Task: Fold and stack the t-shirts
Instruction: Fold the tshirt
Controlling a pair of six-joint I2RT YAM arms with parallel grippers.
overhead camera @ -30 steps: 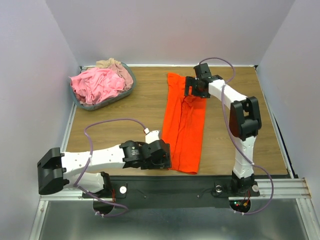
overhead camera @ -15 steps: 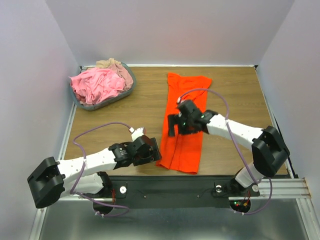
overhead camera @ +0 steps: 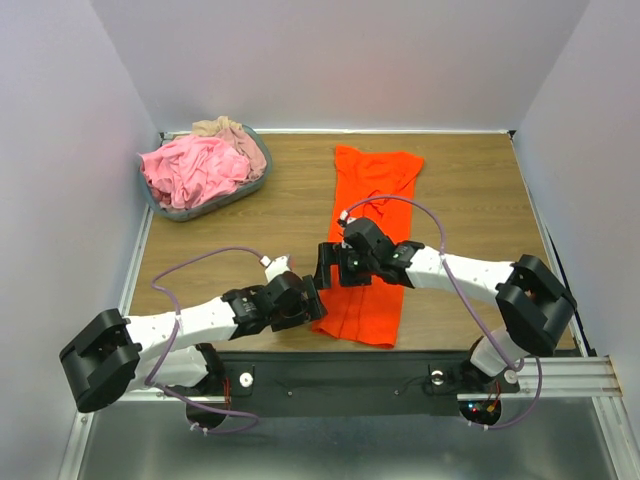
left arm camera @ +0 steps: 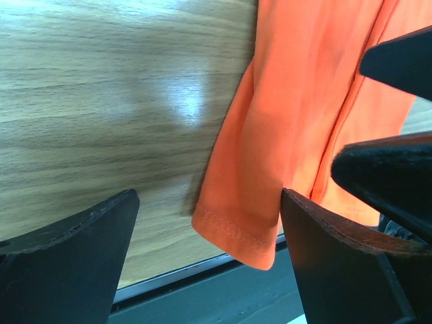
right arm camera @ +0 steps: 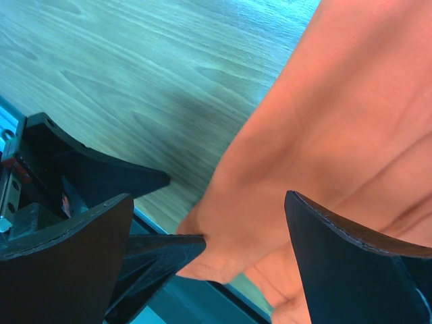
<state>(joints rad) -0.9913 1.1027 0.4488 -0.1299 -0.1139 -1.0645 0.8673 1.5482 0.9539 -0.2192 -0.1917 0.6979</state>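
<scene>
Left gripper (overhead camera: 314, 302): jaws are seen spread wide, with nothing grasped. In the wrist view the near left hem corner of the orange-red t-shirt (overhead camera: 376, 195) is framed between its fingers (left arm camera: 74, 256), and the cloth lies flat on the wooden table (overhead camera: 270, 215). Since a second ago this gripper has been lowered toward the table.

Right gripper (overhead camera: 324, 268): likewise spread wide and empty. It has been brought from the shirt's far collar end down to the shirt's left edge, just beyond the left gripper. The shirt's far end, covered before, is now exposed and lies broader.

Contact between either gripper's fingertips and the cloth cannot be settled. The shirt's middle is hidden under the right gripper and forearm.

Well beyond and to the left of both grippers, pink shirts (overhead camera: 195, 165) and a beige shirt (overhead camera: 225, 127) are heaped in the grey basket (overhead camera: 216, 206), unchanged.
</scene>
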